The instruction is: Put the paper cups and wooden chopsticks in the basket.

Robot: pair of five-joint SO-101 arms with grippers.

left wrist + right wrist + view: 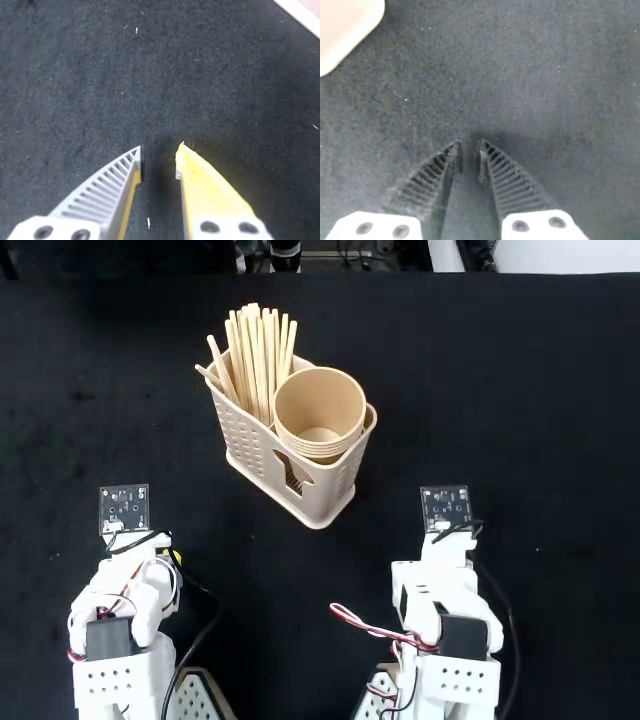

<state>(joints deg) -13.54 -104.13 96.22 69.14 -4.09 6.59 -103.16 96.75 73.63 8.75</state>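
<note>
Item 1: basket (250, 440), cream, perforated walls, is standing on the black table cover (520, 390), centre, ahead of both arms; one corner (342, 30) is showing in the right wrist view.

Item 2: paper cups (320, 400), tan, nested in one stack, are sitting upright inside the basket's right part.

Item 3: wooden chopsticks (255, 350), one bundle, are standing in the basket's left part, leaning outward, tips above the rim.

Item 4: left gripper (159, 146), one grey and one yellow finger, is hanging over bare cover, fingers released with a narrow gap, grasping nothing.

Item 5: right gripper (469, 143), dark fingers, is hanging likewise, tips slightly apart, grasping nothing.

Markings: the small dark boards (124, 508) on the wrists are carrying print too small to tell.
</note>
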